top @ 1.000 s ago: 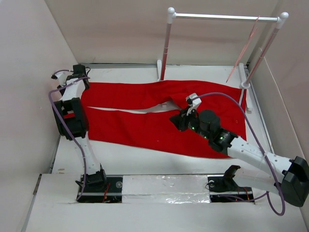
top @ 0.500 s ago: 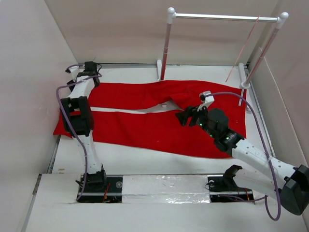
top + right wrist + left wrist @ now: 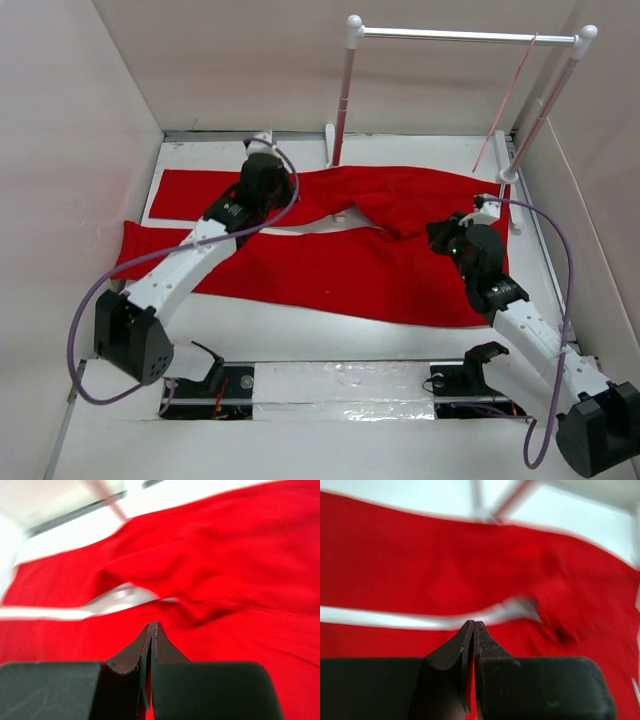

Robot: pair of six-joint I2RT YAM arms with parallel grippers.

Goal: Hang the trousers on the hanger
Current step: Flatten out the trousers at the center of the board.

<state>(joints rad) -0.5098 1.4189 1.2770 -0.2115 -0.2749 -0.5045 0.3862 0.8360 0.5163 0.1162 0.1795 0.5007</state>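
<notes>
The red trousers lie flat on the table, legs stretching left and waist at the right, with a rumpled fold near the crotch. The pale pink hanger hangs from the rack's bar at the back right. My left gripper hovers over the upper leg near the split between the legs, shut with nothing in it. My right gripper is over the seat of the trousers, also shut and holding nothing. Both wrist views are blurred.
A white-posted rack with a silver bar stands along the back, its feet touching the trousers' far edge. Box walls close in the left, back and right sides. Bare table lies between the trousers and the arm bases.
My left arm has swung from the far left corner to the middle of the upper leg. My right gripper has pulled right, from the crotch to the seat. The cloth near the crotch is now rumpled.
</notes>
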